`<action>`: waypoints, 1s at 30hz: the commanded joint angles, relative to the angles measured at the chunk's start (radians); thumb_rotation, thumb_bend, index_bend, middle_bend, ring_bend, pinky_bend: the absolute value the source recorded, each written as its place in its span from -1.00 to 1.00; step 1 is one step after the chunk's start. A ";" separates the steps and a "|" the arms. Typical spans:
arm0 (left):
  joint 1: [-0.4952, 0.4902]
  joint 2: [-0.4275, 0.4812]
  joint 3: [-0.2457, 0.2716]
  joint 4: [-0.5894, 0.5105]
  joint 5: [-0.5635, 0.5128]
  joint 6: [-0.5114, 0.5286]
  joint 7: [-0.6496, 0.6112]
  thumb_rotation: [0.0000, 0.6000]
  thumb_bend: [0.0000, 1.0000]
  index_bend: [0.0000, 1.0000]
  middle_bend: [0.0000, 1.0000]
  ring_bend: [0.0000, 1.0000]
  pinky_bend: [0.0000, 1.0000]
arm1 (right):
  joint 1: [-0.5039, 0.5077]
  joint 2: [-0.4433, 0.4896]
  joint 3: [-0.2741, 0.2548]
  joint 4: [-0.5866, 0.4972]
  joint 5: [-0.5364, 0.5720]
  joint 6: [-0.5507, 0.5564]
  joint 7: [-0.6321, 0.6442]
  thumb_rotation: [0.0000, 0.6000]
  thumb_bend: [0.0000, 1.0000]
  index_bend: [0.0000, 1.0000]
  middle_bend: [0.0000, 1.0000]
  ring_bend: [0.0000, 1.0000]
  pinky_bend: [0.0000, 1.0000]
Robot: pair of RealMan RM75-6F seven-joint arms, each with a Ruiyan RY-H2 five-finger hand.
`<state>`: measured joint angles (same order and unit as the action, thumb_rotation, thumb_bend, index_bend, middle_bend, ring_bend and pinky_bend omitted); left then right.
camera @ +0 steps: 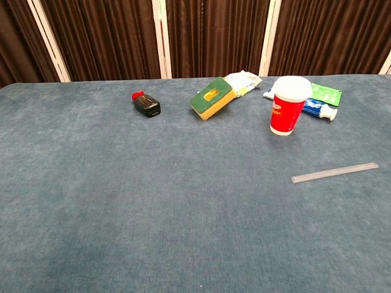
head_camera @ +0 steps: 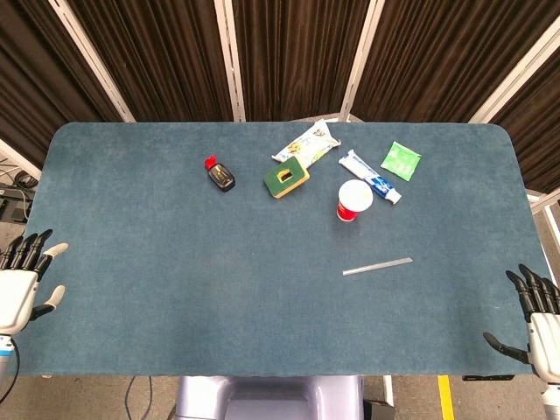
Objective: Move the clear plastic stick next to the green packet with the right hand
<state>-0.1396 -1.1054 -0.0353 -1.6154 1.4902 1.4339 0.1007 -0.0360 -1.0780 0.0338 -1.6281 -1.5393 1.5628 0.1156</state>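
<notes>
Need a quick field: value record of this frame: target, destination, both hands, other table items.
target: clear plastic stick, flat on the table, untouched
destination: green packet, far right, beyond the toothpaste tube
between them: red cup, upright, white lid
right hand: at the near right table edge, fingers apart, holds nothing
left hand: at the near left edge, fingers apart, holds nothing
other items: sponge, snack packet, small black bottle with red cap
task status: stick not yet picked up
</notes>
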 commanded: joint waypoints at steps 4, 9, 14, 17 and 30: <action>-0.002 0.001 0.000 0.000 0.000 -0.004 -0.003 1.00 -0.23 -0.63 -1.00 -1.00 -1.00 | 0.007 0.003 0.004 -0.010 0.006 -0.010 -0.008 1.00 -0.81 -0.86 -1.00 -1.00 -1.00; -0.003 0.001 -0.001 -0.002 0.001 -0.004 -0.001 1.00 -0.23 -0.63 -1.00 -1.00 -1.00 | 0.022 0.011 0.017 -0.035 0.018 -0.028 -0.002 1.00 -0.81 -0.75 -1.00 -1.00 -1.00; -0.005 0.001 -0.001 0.000 0.002 -0.006 -0.002 1.00 -0.23 -0.63 -1.00 -1.00 -1.00 | 0.077 0.028 0.059 -0.089 0.023 -0.069 -0.036 1.00 -0.76 -0.41 -0.82 -1.00 -1.00; -0.006 0.002 -0.001 0.000 0.002 -0.008 -0.004 1.00 -0.23 -0.62 -1.00 -1.00 -1.00 | 0.123 0.027 0.091 -0.124 0.037 -0.109 -0.081 1.00 -0.72 -0.26 -0.74 -1.00 -1.00; -0.013 0.009 -0.002 0.000 -0.001 -0.022 -0.024 1.00 -0.23 -0.62 -1.00 -1.00 -1.00 | 0.395 -0.127 0.208 -0.209 0.324 -0.411 -0.413 1.00 -0.54 -0.08 -0.72 -1.00 -1.00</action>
<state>-0.1522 -1.0966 -0.0370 -1.6156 1.4889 1.4125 0.0774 0.2934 -1.1380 0.2163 -1.8351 -1.2997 1.2129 -0.2124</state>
